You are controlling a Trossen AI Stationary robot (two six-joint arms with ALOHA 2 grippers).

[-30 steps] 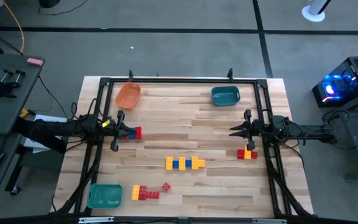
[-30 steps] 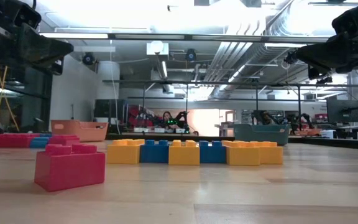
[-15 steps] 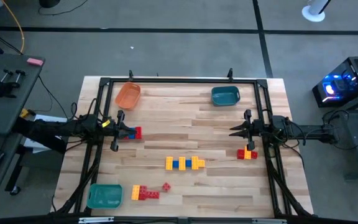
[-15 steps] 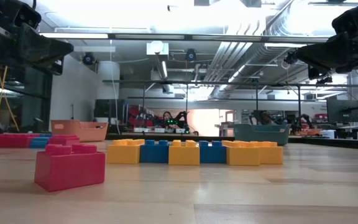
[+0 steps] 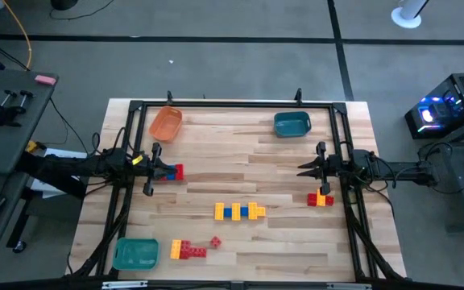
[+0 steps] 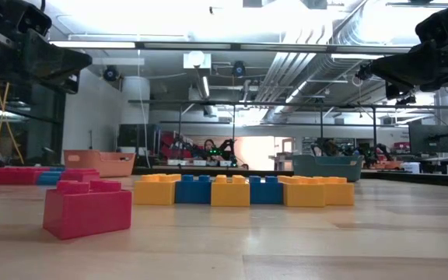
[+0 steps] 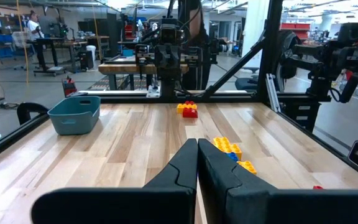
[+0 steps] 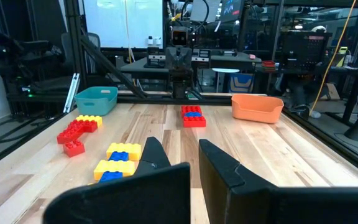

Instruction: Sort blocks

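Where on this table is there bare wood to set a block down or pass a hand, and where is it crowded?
Free: the stretch between the orange tray and blue tray, and the near right corner beyond the yellow-and-blue row. Crowded: near the green tray with its red-and-yellow cluster, and by the left gripper and right gripper, both shut, each beside blocks.

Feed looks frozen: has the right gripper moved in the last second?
No. In the high view the right gripper sits at the same spot beside the frame rail, just above the red-yellow blocks, as before.
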